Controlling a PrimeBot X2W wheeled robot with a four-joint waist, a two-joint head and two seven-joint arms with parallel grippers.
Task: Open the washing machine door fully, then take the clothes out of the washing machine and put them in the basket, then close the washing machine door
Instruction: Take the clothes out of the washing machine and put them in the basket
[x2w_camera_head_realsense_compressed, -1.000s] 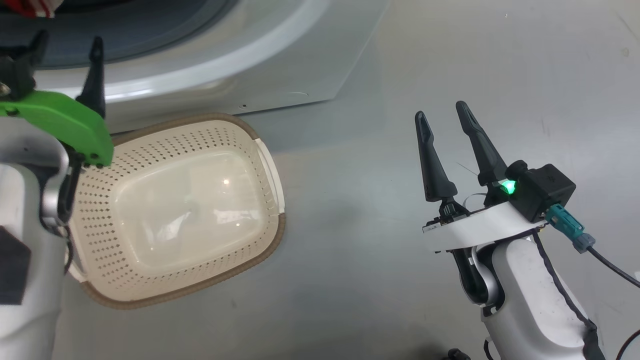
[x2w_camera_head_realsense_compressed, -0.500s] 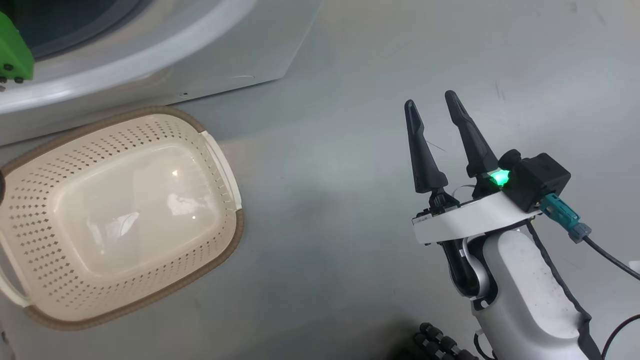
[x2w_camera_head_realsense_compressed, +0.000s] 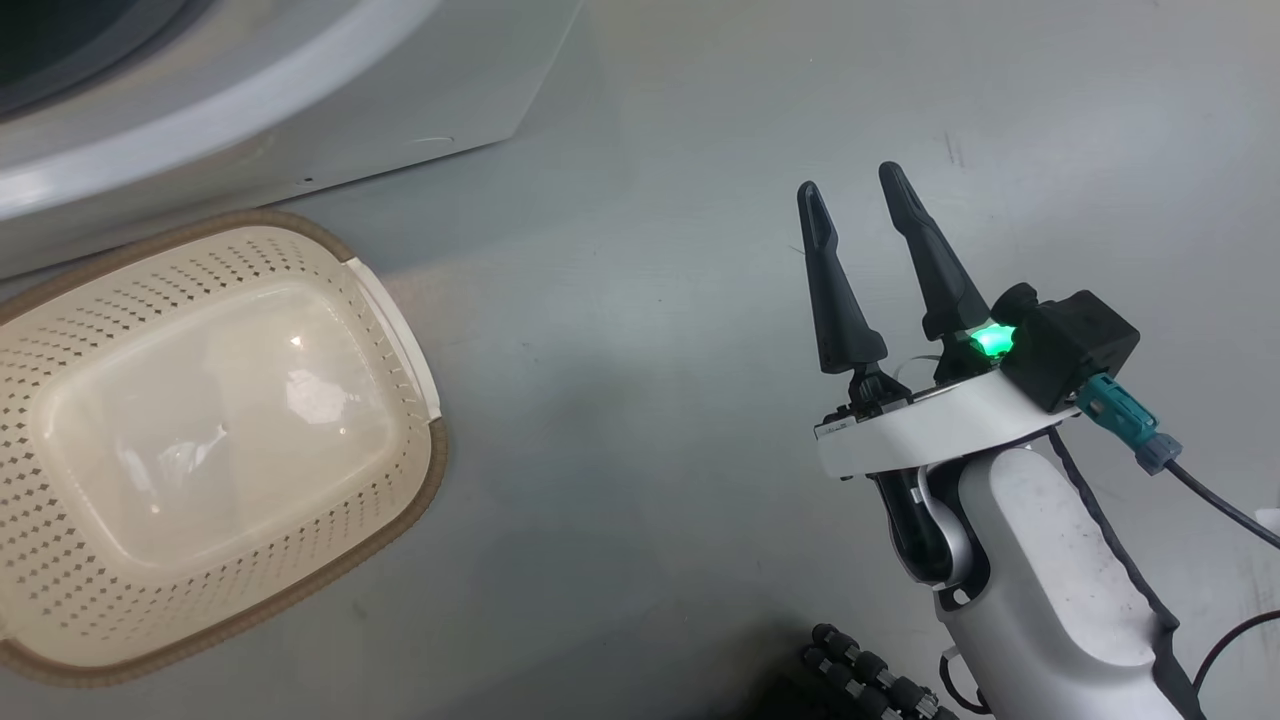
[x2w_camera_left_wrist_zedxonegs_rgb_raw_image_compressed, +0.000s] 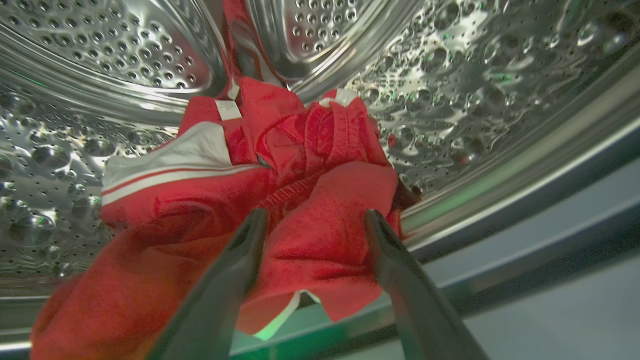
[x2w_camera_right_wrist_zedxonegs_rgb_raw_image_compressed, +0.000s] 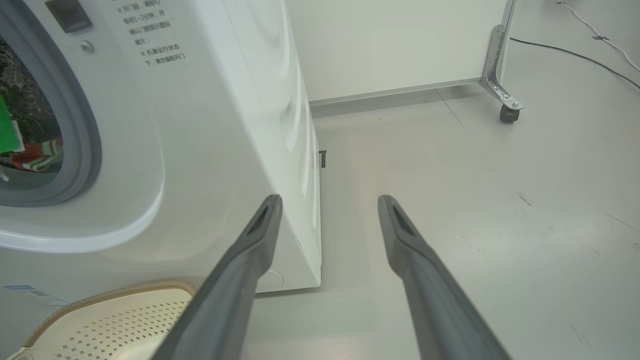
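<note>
In the left wrist view my left gripper is inside the washing machine's steel drum. It is open, with one finger on each side of a fold of the red clothes. The clothes lie bunched low in the drum, and one has white striped trim. The white washing machine fills the upper left of the head view. Before it on the floor stands the cream basket with nothing in it. My right gripper hangs open over bare floor, to the right of the basket. The washing machine door is out of view.
Past my right gripper are the washing machine's corner, the basket's rim and open grey floor. A wheeled frame's caster stands far right by a white wall panel. A cable runs over the floor.
The head camera has swung right, so the basket and the washer sit further left in the picture. The left arm's green mount has left that view. My right gripper stays open.
</note>
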